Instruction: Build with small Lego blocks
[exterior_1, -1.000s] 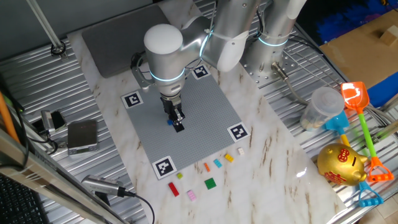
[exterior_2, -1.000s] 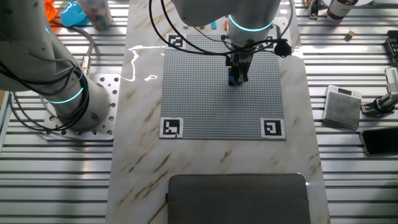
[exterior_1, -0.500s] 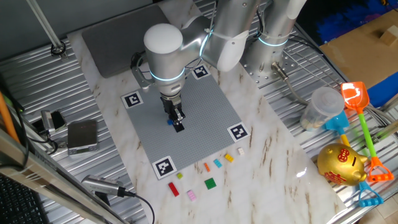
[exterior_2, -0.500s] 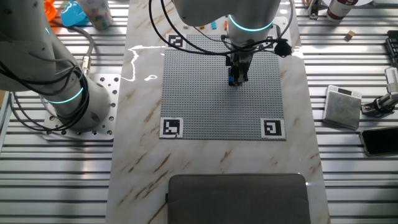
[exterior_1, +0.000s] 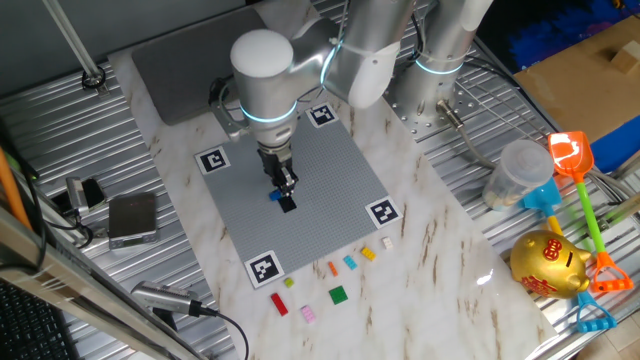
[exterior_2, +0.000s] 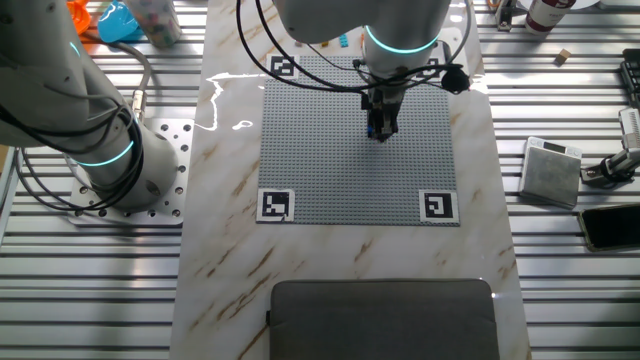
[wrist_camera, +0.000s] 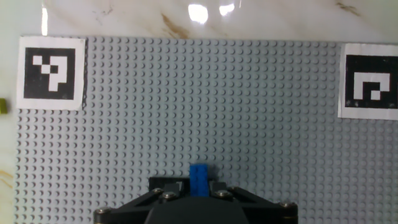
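My gripper (exterior_1: 284, 196) hangs over the middle of the grey studded plate (exterior_1: 330, 170), shut on a small blue Lego block (exterior_1: 276, 196). In the hand view the blue block (wrist_camera: 199, 178) stands upright between the two black fingers, just above the plate's studs. In the other fixed view the gripper (exterior_2: 380, 128) is in the plate's far half. Loose blocks lie on the marble in front of the plate: red (exterior_1: 279, 304), pink (exterior_1: 308, 314), green (exterior_1: 339, 294), orange (exterior_1: 333, 268), light blue (exterior_1: 350, 263), yellow (exterior_1: 368, 253) and white (exterior_1: 388, 242).
Black-and-white markers (exterior_1: 382, 212) sit at the plate's corners. A gold piggy bank (exterior_1: 548, 264), toy shovels (exterior_1: 580, 180) and a plastic cup (exterior_1: 515, 172) lie at the right. A grey mat (exterior_1: 190, 50) lies behind the plate and a silver box (exterior_1: 132, 218) to its left.
The arm has shifted slightly away from the plate's front, with the blue block still in the gripper. The loose blocks have not moved.
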